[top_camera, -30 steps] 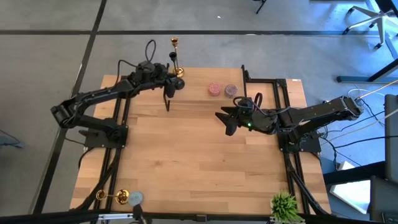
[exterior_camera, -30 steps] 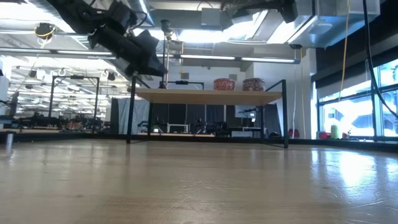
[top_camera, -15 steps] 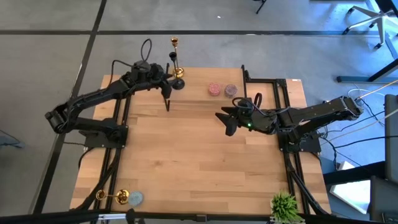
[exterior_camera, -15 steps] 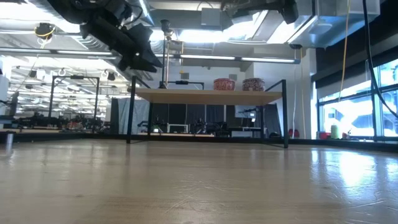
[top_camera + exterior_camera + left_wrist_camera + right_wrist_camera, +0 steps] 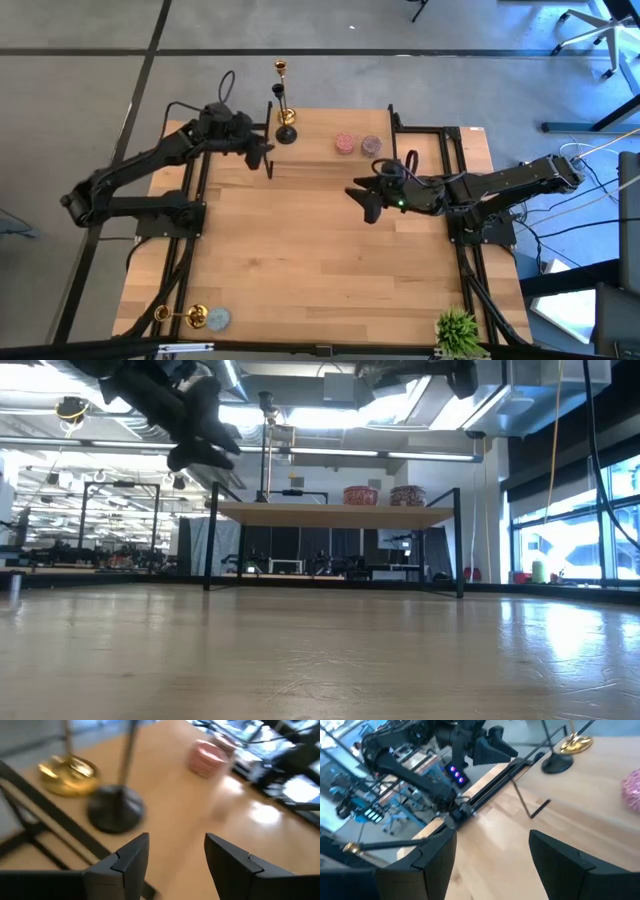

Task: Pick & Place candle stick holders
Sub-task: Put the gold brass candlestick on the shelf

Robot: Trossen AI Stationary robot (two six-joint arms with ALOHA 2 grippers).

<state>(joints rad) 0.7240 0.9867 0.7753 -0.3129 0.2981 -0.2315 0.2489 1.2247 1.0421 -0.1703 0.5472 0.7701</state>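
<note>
Left claw (image 5: 262, 152) open and empty, near upright gold candlestick (image 5: 284, 100) at far bench (image 5: 320, 260) edge. Right claw (image 5: 362, 197) open, empty, mid-bench.

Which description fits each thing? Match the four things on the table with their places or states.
Things:
1. upright gold candlestick
2. lying gold candlestick
3. green plant
4. right gripper

Descriptions:
A. at the lower right corner of the table in the high view
B. at the table's upper edge, beside a dark stand
C. at the table's lower left corner
D. open, holding nothing, over the table

Pairs: 1-B, 2-C, 3-A, 4-D
</note>
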